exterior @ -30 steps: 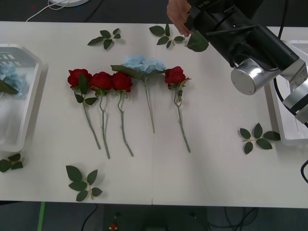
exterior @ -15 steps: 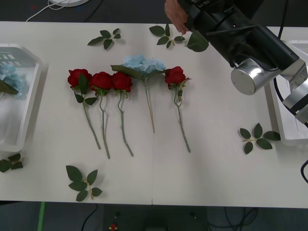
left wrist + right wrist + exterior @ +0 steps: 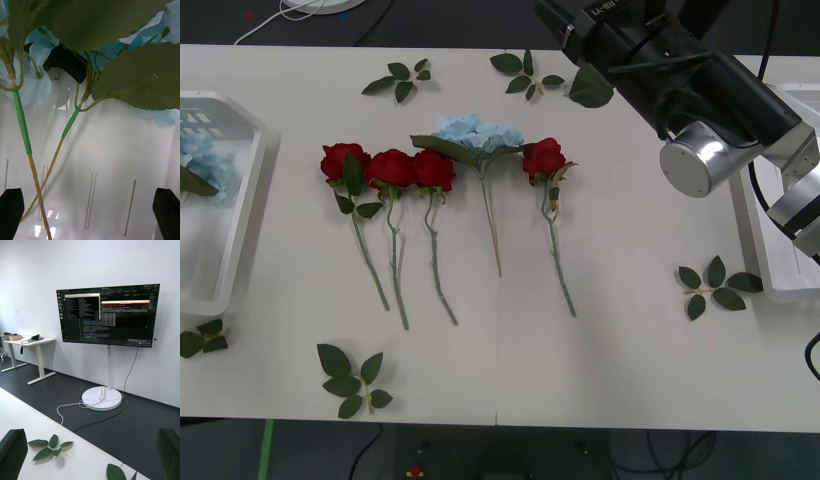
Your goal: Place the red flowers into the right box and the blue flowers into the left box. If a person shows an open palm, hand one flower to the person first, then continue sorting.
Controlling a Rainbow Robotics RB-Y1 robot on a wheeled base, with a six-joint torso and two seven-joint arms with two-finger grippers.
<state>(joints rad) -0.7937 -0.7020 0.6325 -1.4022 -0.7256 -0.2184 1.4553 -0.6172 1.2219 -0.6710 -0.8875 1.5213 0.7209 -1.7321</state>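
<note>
Holding the left gripper (image 3: 90, 213) low inside the left box (image 3: 220, 200), fingers spread to the corners, gripping nothing, with two blue flowers (image 3: 123, 75) lying right under it. Risking a snag here: lifting out carelessly, or closing by mistake, and dragging a stem back out of the box.

Reaching the right gripper (image 3: 90, 453) out past the far edge of the table (image 3: 630, 350), also spread wide and empty, pointing into the room with sprigs (image 3: 50, 446) just below. Keeping that arm's elbow hanging above the table near the right box (image 3: 780, 250).

Leaving four roses and one blue flower (image 3: 475, 132) lying on the table, well apart from both boxes. Seeing three roses (image 3: 392, 167) packed bloom to bloom, the fourth rose (image 3: 543, 157) just beside the blue flower's leaves, possibly touching them.

Guessing at the likely failures: pinching one stem in the trio and pulling a neighbour along; lifting the blue flower and tugging the fourth rose by the leaves; sweeping the arm down and knocking flowers aside; mistaking a loose sprig for a flower. Also risking a slip from gripping such thin stems too lightly.
</note>
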